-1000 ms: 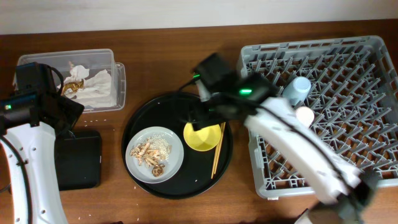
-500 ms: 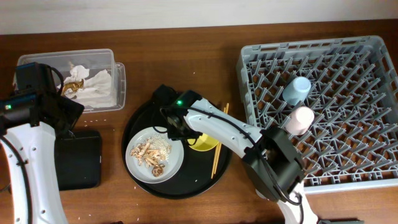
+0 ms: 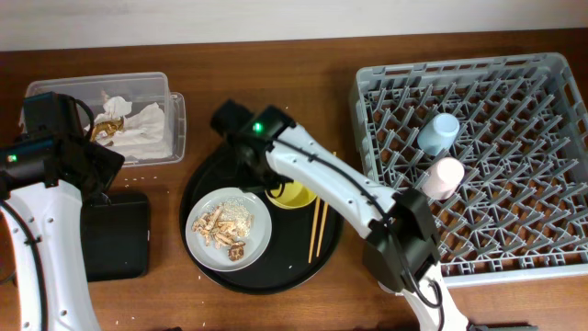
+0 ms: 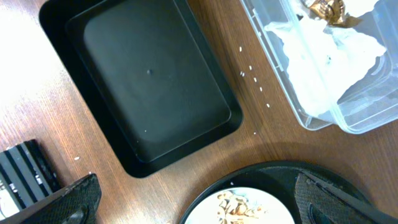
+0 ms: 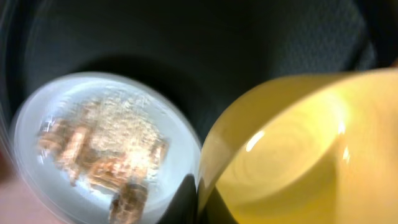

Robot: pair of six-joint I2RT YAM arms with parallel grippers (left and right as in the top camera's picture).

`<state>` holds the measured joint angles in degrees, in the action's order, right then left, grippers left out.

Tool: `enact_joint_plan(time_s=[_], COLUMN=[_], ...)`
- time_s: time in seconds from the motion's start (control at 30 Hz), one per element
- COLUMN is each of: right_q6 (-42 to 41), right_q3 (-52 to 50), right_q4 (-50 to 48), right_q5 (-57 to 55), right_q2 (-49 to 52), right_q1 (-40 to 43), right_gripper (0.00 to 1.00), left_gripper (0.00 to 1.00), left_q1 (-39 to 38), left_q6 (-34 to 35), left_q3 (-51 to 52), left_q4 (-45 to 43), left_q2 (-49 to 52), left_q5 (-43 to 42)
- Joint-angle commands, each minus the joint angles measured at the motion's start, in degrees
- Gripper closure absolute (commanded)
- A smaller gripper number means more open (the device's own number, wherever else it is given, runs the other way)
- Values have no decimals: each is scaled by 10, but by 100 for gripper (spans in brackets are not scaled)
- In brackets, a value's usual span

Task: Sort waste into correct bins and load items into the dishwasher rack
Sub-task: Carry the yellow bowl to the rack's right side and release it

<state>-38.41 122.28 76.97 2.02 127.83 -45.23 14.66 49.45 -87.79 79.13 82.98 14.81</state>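
My right gripper is shut on the left rim of the yellow bowl, which is lifted just off the round black tray beside the grey plate. The plate carries the food scraps. Two chopsticks lie to the right of the bowl. A blue cup and a pink cup stand in the dishwasher rack. My left gripper hangs open above the table near the black bin tray. The clear tub holds white napkins and a gold-brown wrapper.
The right arm stretches from the front right across the round tray. A few crumbs dot the wood between the tub and the black bin. The rack fills the right side of the table.
My right gripper swung to the bowl's left side and closed on its rim. The left arm has stayed still and open.
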Motion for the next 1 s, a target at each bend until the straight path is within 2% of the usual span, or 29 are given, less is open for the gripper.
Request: enact_joint_plan(time_s=[0.0, 0.07, 0.1, 0.17, 0.23, 0.33, 0.47, 0.53, 0.57, 0.7, 0.73, 0.8, 0.97], right_q6=[92, 176, 224, 231, 239, 273, 317, 391, 457, 640, 650, 650, 655], right_q3=[160, 300, 319, 320, 302, 233, 73, 17, -26, -147, -181, -221, -230], right_q4=[94, 204, 204, 204, 204, 204, 192, 168, 149, 113, 88, 49, 12], right_q5=[36, 36, 76, 105, 116, 115, 132, 238, 377, 658, 709, 772, 765], right_q2=[-9, -11, -29, -75, -129, -186, -204, -204, -204, -204, -202, -189, -141], right_q1=[32, 85, 111, 180, 270, 360, 516, 581, 648, 809, 838, 859, 815], right_gripper=[96, 96, 96, 96, 96, 96, 96, 96, 96, 96, 96, 96, 96], left_gripper=[1, 1, 1, 1, 1, 1, 1, 1, 1, 1, 1, 1, 1], left_q1=[2, 2, 2, 2, 2, 2, 2, 2, 2, 2, 2, 2, 2], left_q6=[-3, -3, -3, -3, -3, -3, -3, -3, -3, -3, -3, -3, -3], left_q3=[0, 0, 0, 0, 0, 0, 0, 0, 0, 0, 0, 0, 0], left_q4=[0, 0, 0, 0, 0, 0, 0, 0, 0, 0, 0, 0, 0], left_q2=[0, 0, 0, 0, 0, 0, 0, 0, 0, 0, 0, 0, 0], left_q5=[4, 4, 4, 4, 4, 4, 4, 4, 4, 4, 4, 4, 4])
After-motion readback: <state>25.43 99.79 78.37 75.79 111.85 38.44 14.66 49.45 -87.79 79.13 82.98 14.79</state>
